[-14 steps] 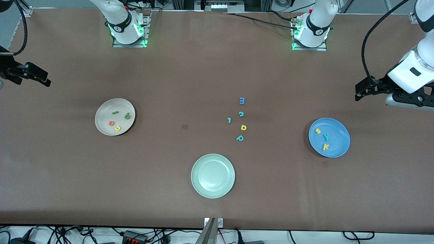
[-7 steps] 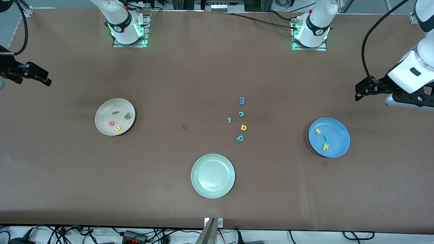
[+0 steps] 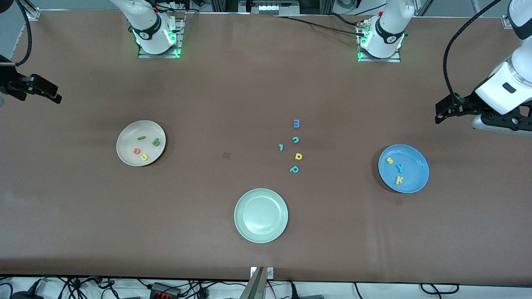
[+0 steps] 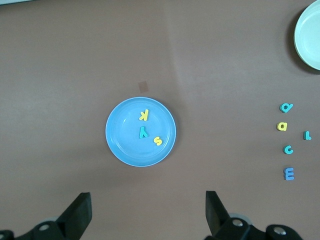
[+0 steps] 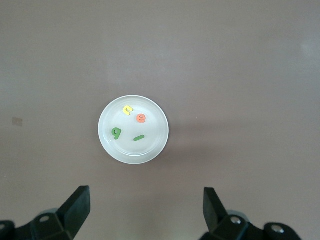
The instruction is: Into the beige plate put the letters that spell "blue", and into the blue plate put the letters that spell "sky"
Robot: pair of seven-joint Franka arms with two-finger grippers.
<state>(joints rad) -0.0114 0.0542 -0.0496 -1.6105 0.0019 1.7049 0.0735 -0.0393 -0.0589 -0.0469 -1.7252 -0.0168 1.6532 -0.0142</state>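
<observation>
the brown table [image 3: 232, 91] is carrying three plates well apart from one another. the beige plate [image 3: 123, 154] is sitting toward the right arm's end, and the letters that spell "blue" [image 3: 145, 147] are lying inside it: a dark green bar, a dark green b, an orange e and a yellow u. the blue plate [image 3: 417, 178] is sitting toward the left arm's end, holding the letters that spell "sky" [image 3: 397, 169], a yellow s, a teal y and a yellow k in a loose row. the pale green plate [image 3: 261, 215] is lying between them, nearer to the front camera, with nothing in it.

five leftover letters are lying loose on the table between the pale green plate and the left arm's base: a blue m [image 3: 296, 123], a teal c [image 3: 295, 140], a small teal hooked piece [image 3: 281, 147], a yellow d-like letter [image 3: 298, 156] and a teal p [image 3: 294, 169]. nothing is blocking either filled plate.

the left hand [image 4: 147, 215] is hanging high over the table's edge at its own end, fingers standing wide apart and holding nothing; its wrist view is looking straight down on the blue plate and also catching the loose letters. the right hand [image 5: 145, 212] is hanging over its own end, fingers likewise spread and holding nothing, its wrist view showing only the beige plate and its letters.
</observation>
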